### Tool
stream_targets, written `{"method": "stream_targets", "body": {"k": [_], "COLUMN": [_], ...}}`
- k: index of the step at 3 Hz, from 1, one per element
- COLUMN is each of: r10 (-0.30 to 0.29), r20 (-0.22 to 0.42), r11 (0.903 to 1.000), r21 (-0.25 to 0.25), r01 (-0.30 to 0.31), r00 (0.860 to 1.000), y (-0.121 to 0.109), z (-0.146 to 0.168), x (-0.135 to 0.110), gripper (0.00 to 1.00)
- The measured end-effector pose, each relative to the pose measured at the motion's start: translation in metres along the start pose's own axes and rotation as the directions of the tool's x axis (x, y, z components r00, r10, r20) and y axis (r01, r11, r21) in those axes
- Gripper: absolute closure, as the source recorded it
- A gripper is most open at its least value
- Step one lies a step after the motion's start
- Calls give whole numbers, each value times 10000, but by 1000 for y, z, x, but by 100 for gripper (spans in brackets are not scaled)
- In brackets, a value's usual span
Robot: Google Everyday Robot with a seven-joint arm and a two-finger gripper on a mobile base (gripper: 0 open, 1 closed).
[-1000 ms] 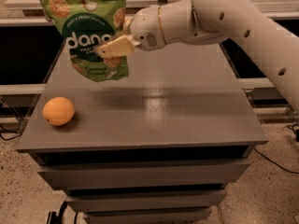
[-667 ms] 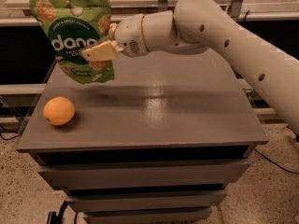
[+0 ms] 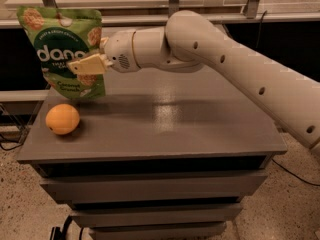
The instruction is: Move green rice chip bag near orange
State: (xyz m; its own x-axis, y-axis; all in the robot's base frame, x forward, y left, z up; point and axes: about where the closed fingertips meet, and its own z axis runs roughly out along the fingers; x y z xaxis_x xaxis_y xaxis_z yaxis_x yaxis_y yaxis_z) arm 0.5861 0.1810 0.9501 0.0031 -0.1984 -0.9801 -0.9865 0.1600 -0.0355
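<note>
- In the camera view, your pincer (image 3: 76, 67) is at the far-left end of the bench (image 3: 175, 126), reached across from the right by the long white arm (image 3: 225, 59).
- The pincer is clamped on the green rice chip bag (image 3: 62, 51). One tan finger lies flat across the front of the pouch just below the "dang" lettering, and the other is presumably behind it, hidden from you.
- The grip sits at mid-height on the pouch's right side, so the bag hangs roughly upright with its printed face toward the camera and a slight tilt. Holding a soft pouch there keeps it from folding over.
- The bag's lower edge appears to float just above the bench's back-left corner rather than rest on it. The soft shadow beneath suggests a gap, though you cannot be certain from this angle.
- The orange (image 3: 62, 119) lies on the bench near the front-left edge, just in front of and below the bag, with nothing between them.
- By my reading, the carry is nearly finished, since the bag is already close over the fruit.
- What remains is to lower it onto the bench behind the orange. Leave enough clearance that the pouch's base does not nudge the round fruit, which could roll off the nearby edge.
</note>
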Motion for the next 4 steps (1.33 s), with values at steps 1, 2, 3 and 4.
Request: {"method": "stream_targets", "body": {"k": [1,2,3,4], "r10": [336,458,430,390], "r20": [-15,-69,-179,-285], "r11": [9994,9988,9991,9992], "r21": [116,180,53,35], "r01": [-335,-456,-429,-389], "r00": [9994,9989,9989,9988], "y": [8,13,17,19], "z": [3,1,-2,-6], "x": [7,10,11,12], "gripper": [100,100,83,61]}}
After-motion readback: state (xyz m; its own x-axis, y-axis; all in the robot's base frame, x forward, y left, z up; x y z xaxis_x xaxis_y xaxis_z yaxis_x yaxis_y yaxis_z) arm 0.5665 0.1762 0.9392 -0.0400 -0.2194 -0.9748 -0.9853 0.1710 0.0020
